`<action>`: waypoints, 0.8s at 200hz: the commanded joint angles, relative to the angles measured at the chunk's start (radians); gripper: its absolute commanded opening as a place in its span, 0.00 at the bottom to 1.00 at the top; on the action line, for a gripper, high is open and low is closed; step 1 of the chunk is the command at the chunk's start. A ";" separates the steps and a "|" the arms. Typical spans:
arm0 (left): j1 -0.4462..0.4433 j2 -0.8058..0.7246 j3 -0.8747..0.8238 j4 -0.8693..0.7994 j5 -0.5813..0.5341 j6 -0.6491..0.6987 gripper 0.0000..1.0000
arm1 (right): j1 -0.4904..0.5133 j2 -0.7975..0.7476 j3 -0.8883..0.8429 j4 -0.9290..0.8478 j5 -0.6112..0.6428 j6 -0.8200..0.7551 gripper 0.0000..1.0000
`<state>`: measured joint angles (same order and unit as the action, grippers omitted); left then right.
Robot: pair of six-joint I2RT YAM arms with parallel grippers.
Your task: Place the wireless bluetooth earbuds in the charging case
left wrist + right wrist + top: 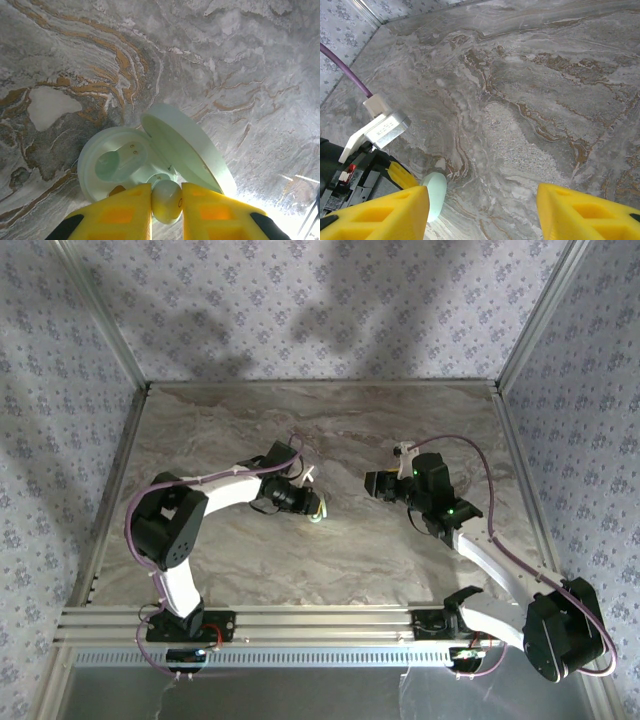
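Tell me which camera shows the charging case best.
Left wrist: the charging case lies open close up, its inside showing, an earbud pinched in the left gripper at its edge. Top external shows just a pale speck; right wrist a sliver.

Soft, fairly even light covers the marble table (350, 540) in the top view, and broad blurry shadows lie on the patterned back wall (320, 300), so the light probably comes from above the near side. In the left wrist view white glare burns out the tabletop at the lower right, the charging case (150, 155) lid glows pale, and the left gripper (166, 191) with its earbud (166, 202) looks soft, close to the lens. In the right wrist view the marble is sharp, while the right gripper (482, 210) fingers at the bottom edge are blurred.
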<state>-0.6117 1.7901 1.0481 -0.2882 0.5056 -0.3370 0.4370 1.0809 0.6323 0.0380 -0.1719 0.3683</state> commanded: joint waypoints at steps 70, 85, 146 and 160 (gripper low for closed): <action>-0.034 0.022 0.026 -0.077 -0.081 0.037 0.22 | 0.005 0.005 0.009 -0.010 -0.008 -0.017 0.60; -0.035 0.020 0.029 -0.081 -0.084 0.037 0.24 | 0.005 0.006 0.010 -0.011 -0.009 -0.017 0.60; -0.038 0.011 0.042 -0.101 -0.087 0.037 0.28 | 0.006 0.008 0.012 -0.009 -0.009 -0.018 0.60; -0.038 0.004 0.045 -0.107 -0.090 0.038 0.28 | 0.007 0.008 0.012 -0.009 -0.009 -0.018 0.60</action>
<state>-0.6437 1.7901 1.0672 -0.3458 0.4332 -0.3145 0.4370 1.0813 0.6323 0.0330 -0.1719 0.3656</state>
